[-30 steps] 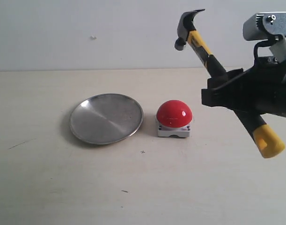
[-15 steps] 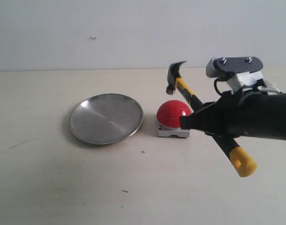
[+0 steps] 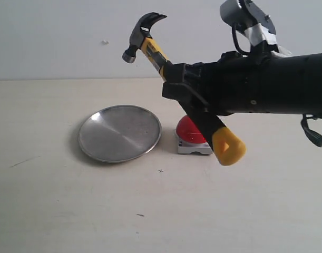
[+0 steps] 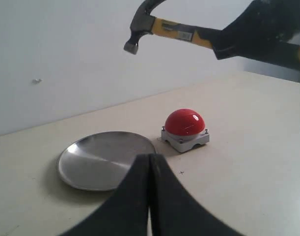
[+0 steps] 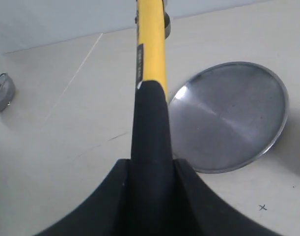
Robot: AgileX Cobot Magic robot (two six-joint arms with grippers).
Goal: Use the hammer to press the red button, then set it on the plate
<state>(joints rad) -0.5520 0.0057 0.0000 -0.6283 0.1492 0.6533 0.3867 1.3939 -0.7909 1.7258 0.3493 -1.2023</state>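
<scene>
My right gripper (image 3: pixel 189 89) (image 5: pixel 150 169) is shut on the black handle of the hammer (image 3: pixel 166 68) (image 5: pixel 150 113) (image 4: pixel 179 32). The hammer hangs in the air, its dark head up and to the left, above the gap between plate and button, its yellow end down toward the front. The red button (image 3: pixel 188 130) (image 4: pixel 185 123) on its grey base sits on the table, partly hidden behind the handle. Left of it lies the silver plate (image 3: pixel 119 133) (image 4: pixel 103 160) (image 5: pixel 231 115). My left gripper (image 4: pixel 150 160) is shut and empty, well above the table before the plate; it does not show in the exterior view.
The tan table (image 3: pixel 71 211) ends at a white wall (image 3: pixel 55 37) behind. A shiny metal piece (image 5: pixel 1 92) of my left arm shows at the left edge in the right wrist view. A small cross mark (image 3: pixel 161 171) is on the table in front of the button.
The right arm has lifted the hammer off the button and swung it left and up. The head has gone from just above the red dome to high over the plate's right edge.
</scene>
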